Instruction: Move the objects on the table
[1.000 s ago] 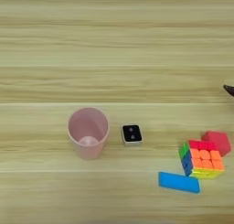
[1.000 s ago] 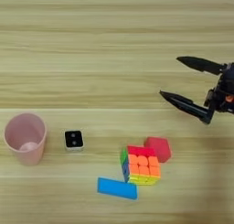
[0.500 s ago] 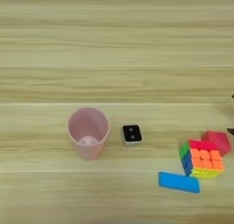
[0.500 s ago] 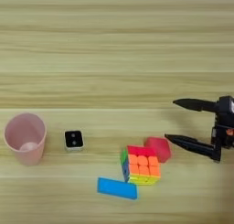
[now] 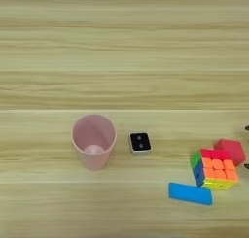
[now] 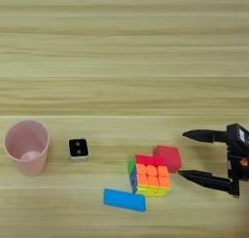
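Note:
A small red cube (image 6: 168, 157) rests on the wooden table (image 6: 121, 62), touching the back right corner of a multicoloured puzzle cube (image 6: 150, 176). In front of the puzzle cube lies a flat blue bar (image 6: 124, 200). My right gripper (image 6: 184, 153) comes in from the right edge, open, its two black fingers pointing left. Its fingertips (image 6: 187, 134) stand just right of the red cube, one behind and one in front of it, not touching. In the left eye view the red cube (image 5: 230, 150), puzzle cube (image 5: 215, 170) and blue bar (image 5: 190, 193) show near the right edge.
A pink plastic cup (image 6: 27, 146) stands upright at the left, also seen as the cup (image 5: 94, 141). A small white square piece with a black face (image 6: 78, 148) lies between the cup and the cubes.
My gripper has come down and towards the red cube, from further back on the right to just beside it. The objects have not moved.

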`<state>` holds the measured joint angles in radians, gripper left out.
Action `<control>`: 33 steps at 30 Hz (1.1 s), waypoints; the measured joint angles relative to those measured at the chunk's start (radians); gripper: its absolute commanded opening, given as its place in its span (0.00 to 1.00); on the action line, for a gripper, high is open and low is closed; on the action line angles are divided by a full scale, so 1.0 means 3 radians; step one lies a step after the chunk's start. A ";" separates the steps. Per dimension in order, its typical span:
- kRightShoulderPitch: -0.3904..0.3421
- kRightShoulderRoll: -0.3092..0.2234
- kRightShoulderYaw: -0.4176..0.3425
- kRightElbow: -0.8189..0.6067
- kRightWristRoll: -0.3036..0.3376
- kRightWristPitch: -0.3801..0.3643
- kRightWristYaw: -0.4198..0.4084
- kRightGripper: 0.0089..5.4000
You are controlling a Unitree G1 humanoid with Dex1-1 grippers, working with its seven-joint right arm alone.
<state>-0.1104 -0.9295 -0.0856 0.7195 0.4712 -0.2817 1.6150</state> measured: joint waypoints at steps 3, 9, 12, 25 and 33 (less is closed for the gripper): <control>-0.0076 0.0085 0.0040 0.0053 -0.0056 -0.0059 0.0000 0.99; -0.0235 0.0235 0.0150 0.0248 -0.0236 -0.0196 0.0000 0.99; -0.0270 0.0282 0.0190 0.0344 -0.0294 -0.0249 0.0000 0.99; -0.0350 0.0337 0.0262 0.0528 -0.0395 -0.0359 0.0000 0.64; -0.0358 0.0337 0.0262 0.0526 -0.0399 -0.0403 0.0000 0.45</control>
<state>-0.2179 -0.8283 -0.0069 0.8772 0.3515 -0.4026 1.6150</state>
